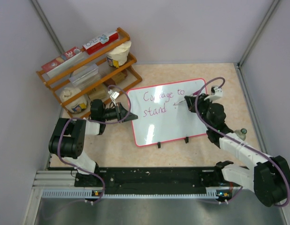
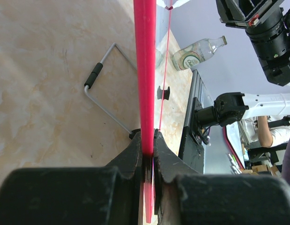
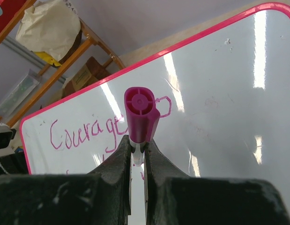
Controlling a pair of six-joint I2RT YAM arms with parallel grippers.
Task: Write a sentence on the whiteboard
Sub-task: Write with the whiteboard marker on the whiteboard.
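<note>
marker (image 3: pixel 141 112) pinched on the right, board rim pinched on the left

the right gripper (image 3: pixel 137 149) is pressed tight on the pink marker, whose round butt end faces the wrist camera and hides the tip. from above, that arm runs from its base at the near right corner, bends at the elbow, and turns its wrist inward over the right part of the whiteboard (image 1: pixel 170 124). the marker slants down toward the white just right of the writing. whether the tip touches the surface cannot be told.

the left gripper (image 2: pixel 148 140) is clamped on the board's thin pink rim at its left edge. its arm is folded, with the forearm pointing right, low over the table (image 1: pixel 219 79).

the board sits skewed to the table's edges. its far left corner is near the foot of a wooden rack (image 1: pixel 55 77). two black clips (image 1: pixel 159 145) stick out from its near edge, toward the rail that carries the arm bases. bare tabletop shows beyond the far and right edges, up to the walls. in the left wrist view a bent wire loop (image 2: pixel 105 89) with a black sleeve lies beside the rim, and a glass bottle (image 2: pixel 196 51) lies farther off.

the sentence (image 1: pixel 161 103) is purplish-pink cursive in two lines, "courage to" above and "stand" below. it fills the upper left of the board. the lower half and right side are blank and streaked with glare.
</note>
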